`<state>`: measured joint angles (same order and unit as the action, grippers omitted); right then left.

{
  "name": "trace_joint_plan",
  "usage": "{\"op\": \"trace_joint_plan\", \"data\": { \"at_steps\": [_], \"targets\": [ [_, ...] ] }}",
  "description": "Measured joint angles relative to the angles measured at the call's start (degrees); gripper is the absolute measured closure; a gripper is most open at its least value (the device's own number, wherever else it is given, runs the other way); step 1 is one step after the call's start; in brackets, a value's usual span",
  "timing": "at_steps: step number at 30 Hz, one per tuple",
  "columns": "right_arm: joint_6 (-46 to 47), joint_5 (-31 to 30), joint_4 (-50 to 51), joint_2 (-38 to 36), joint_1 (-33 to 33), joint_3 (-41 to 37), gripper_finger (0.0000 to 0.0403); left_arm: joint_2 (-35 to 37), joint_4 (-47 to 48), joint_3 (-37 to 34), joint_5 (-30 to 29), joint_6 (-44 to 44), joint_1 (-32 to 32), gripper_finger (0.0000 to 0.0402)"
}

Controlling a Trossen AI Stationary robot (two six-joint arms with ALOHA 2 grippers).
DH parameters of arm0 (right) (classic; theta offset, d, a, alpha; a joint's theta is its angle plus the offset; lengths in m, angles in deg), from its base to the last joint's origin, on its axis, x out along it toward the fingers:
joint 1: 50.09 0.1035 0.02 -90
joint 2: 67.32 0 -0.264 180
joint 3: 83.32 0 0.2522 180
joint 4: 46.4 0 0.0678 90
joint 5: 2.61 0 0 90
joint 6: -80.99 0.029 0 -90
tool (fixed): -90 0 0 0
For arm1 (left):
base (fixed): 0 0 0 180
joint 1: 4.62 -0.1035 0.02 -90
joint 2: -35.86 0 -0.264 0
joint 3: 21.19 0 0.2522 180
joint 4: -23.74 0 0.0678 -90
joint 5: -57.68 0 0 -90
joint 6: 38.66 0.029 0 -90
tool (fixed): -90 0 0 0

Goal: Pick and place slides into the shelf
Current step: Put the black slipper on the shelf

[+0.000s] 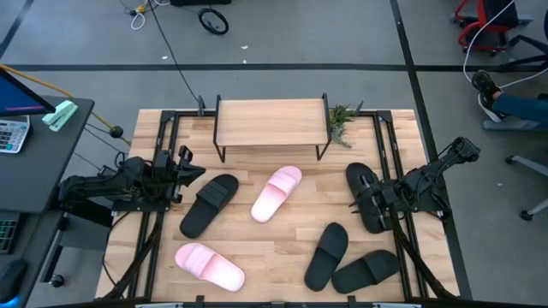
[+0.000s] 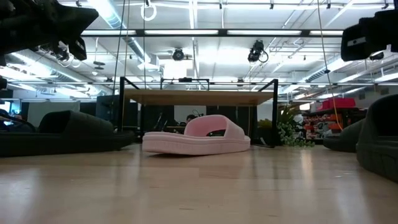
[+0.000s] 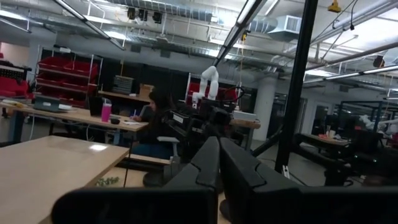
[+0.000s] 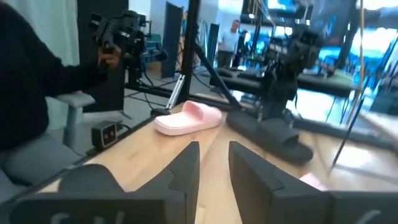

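Note:
The shelf (image 1: 270,120) stands at the table's far middle, its wooden top board on thin black legs (image 2: 196,97). Two pink slides lie soles down: one at the centre (image 1: 276,192) (image 2: 196,137), one at the near left (image 1: 210,265) (image 4: 186,118). Black slides lie left of centre (image 1: 210,205) (image 4: 270,130), at the near right (image 1: 327,255) (image 1: 366,270), and at the right (image 1: 366,197). My left gripper (image 1: 184,175) (image 3: 219,158) hovers shut left of the black slide. My right gripper (image 1: 364,201) (image 4: 214,165) hangs over the right black slide, slightly open, touching nothing.
A small green plant (image 1: 341,120) stands right of the shelf. Black frame rails (image 1: 163,145) (image 1: 390,145) run along both table sides. Bare tabletop shows between the shelf and the slides (image 1: 257,167). A person sits at a desk beyond the table (image 3: 152,115).

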<state>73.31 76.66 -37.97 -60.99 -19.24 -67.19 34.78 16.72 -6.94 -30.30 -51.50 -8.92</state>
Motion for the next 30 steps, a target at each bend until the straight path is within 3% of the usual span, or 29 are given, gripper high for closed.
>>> {"op": "trace_joint_plan", "data": {
  "at_steps": [4,11,15,21,26,30],
  "targets": [
    [-0.46,3.95,-4.27,-0.02,0.01,0.02,0.0311,-0.01,-0.72,0.00,-1.18,0.02,0.00,0.0387],
    [12.35,4.89,-13.02,0.04,0.00,0.07,0.0311,-0.02,-2.03,0.00,-3.54,1.09,-0.02,0.0382],
    [11.15,0.05,-12.84,0.04,-0.54,0.07,0.0311,-0.02,-3.03,0.01,-6.65,6.04,-0.02,0.0388],
    [17.69,-5.90,-12.66,1.32,-1.66,0.82,0.0311,0.00,-5.53,0.02,-10.40,6.41,-0.02,0.0386],
    [18.80,-9.28,-7.84,7.54,-2.97,10.72,0.0311,0.00,-6.96,0.02,-10.76,7.50,-0.02,0.0382],
    [16.13,-9.24,-0.76,20.01,-2.99,24.17,0.0311,0.00,-8.34,0.02,-12.16,7.23,-0.02,0.0389]
  ]
}}
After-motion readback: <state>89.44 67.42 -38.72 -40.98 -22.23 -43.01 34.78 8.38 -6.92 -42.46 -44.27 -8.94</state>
